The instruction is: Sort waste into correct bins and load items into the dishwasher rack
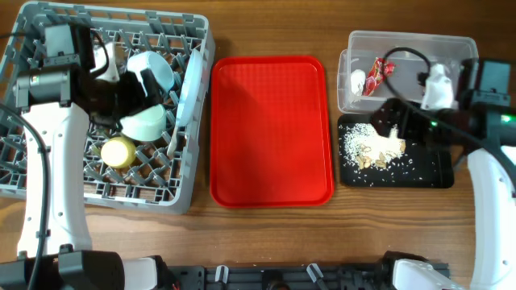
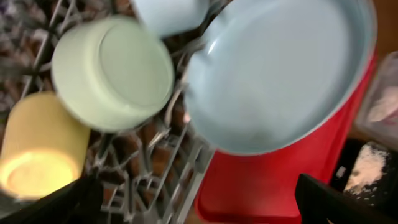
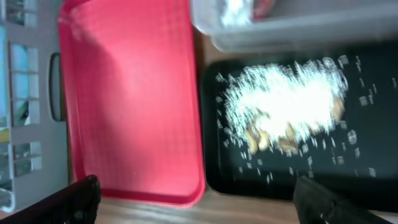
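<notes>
The grey dishwasher rack (image 1: pixel 48 181) at the left holds the light blue bowl (image 1: pixel 155 68), the light green bowl (image 1: pixel 145 122), the yellow cup (image 1: pixel 119 151) and the pale plate (image 1: pixel 191 84), which stands on edge. My left gripper (image 1: pixel 139 87) hovers over the bowls, open and empty (image 2: pixel 199 202). The clear tub (image 1: pixel 409 42) holds the red wrapper (image 1: pixel 375 74) and the white scrap (image 1: pixel 358 78). The crumbs (image 1: pixel 375 145) lie on the black tray (image 1: pixel 431 173). My right gripper (image 1: pixel 387 114) is above that tray, open and empty (image 3: pixel 196 202). I cannot make out the spoon and fork.
The flat red tray (image 1: pixel 270 129) lies bare between the rack and the bins. It also shows in the left wrist view (image 2: pixel 267 180) and in the right wrist view (image 3: pixel 130 93). A black cable (image 1: pixel 403 56) loops over the clear tub.
</notes>
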